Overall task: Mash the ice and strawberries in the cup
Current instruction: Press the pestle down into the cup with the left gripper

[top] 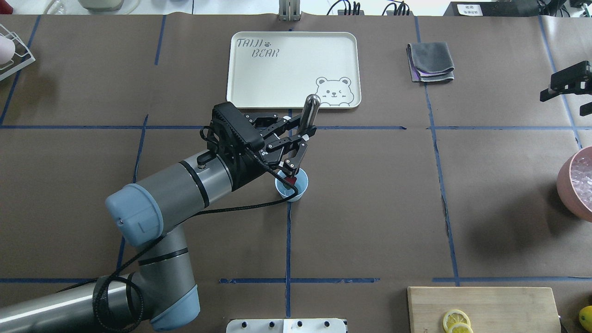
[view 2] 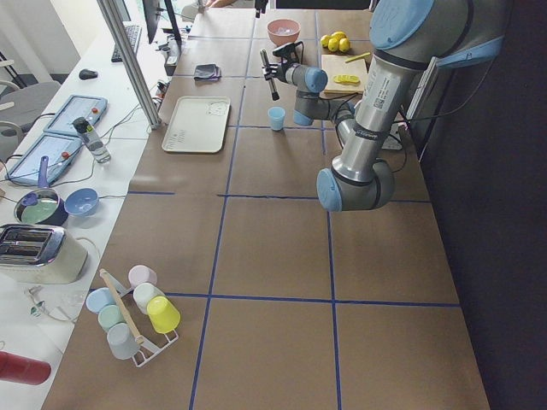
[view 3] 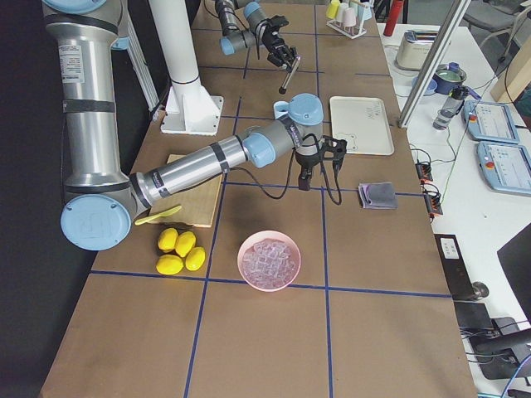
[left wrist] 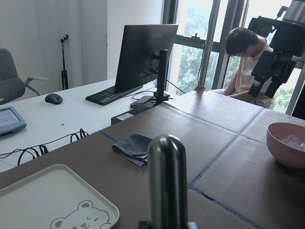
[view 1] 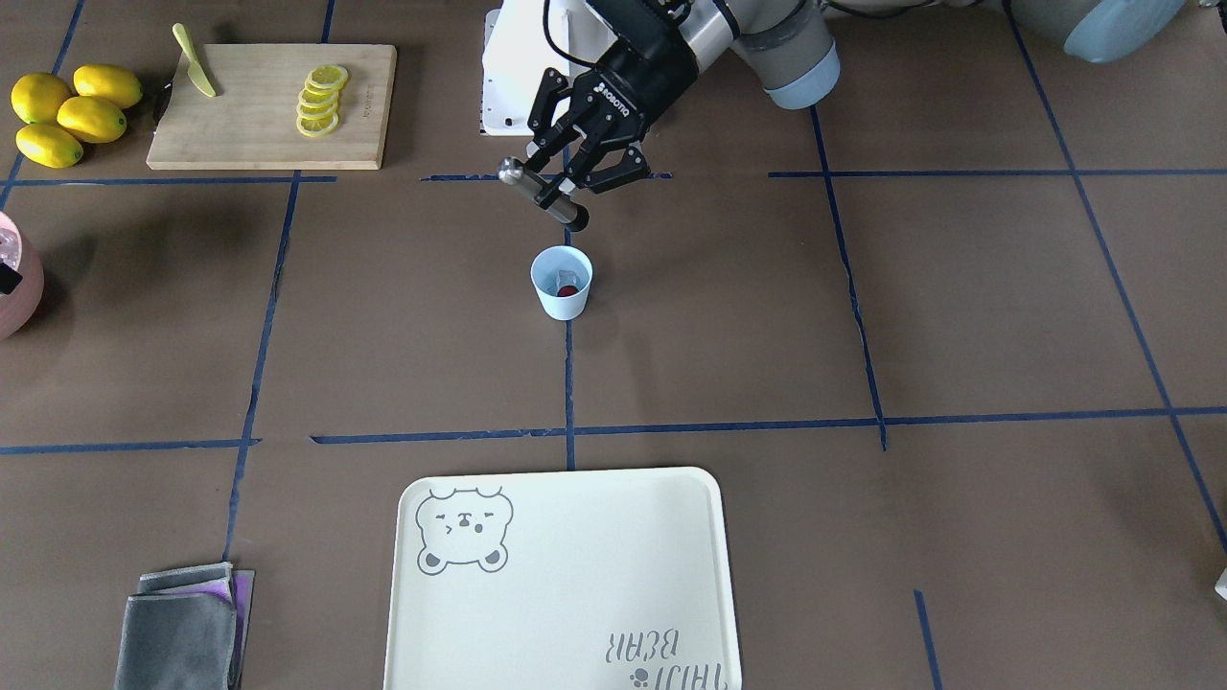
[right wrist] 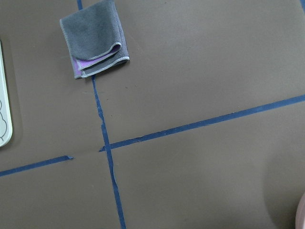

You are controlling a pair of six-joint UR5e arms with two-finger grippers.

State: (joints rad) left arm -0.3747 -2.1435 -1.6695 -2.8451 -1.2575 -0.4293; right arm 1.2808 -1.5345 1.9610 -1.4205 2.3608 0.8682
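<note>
The pale-blue cup (view 1: 562, 284) stands upright mid-table, also seen in the overhead view (top: 293, 186). Inside it lie a dark-red strawberry piece (view 1: 569, 290) and clear ice (view 1: 555, 279). My left gripper (view 1: 561, 182) is shut on a metal muddler (view 1: 542, 196) and holds it tilted just above the cup, its black end near the rim and not inside. The muddler's rounded top rises into the lower middle of the left wrist view (left wrist: 167, 176). My right gripper (top: 573, 90) hangs over the right side of the table, far from the cup, with its jaws apart and empty.
A pink bowl of ice (top: 580, 182) sits at the right edge. A cutting board (view 1: 259, 105) holds lemon slices (view 1: 321, 101) and a knife (view 1: 195, 72), with whole lemons (view 1: 67, 110) beside it. A cream tray (view 1: 566, 585) and a folded grey cloth (view 1: 182, 628) lie beyond the cup.
</note>
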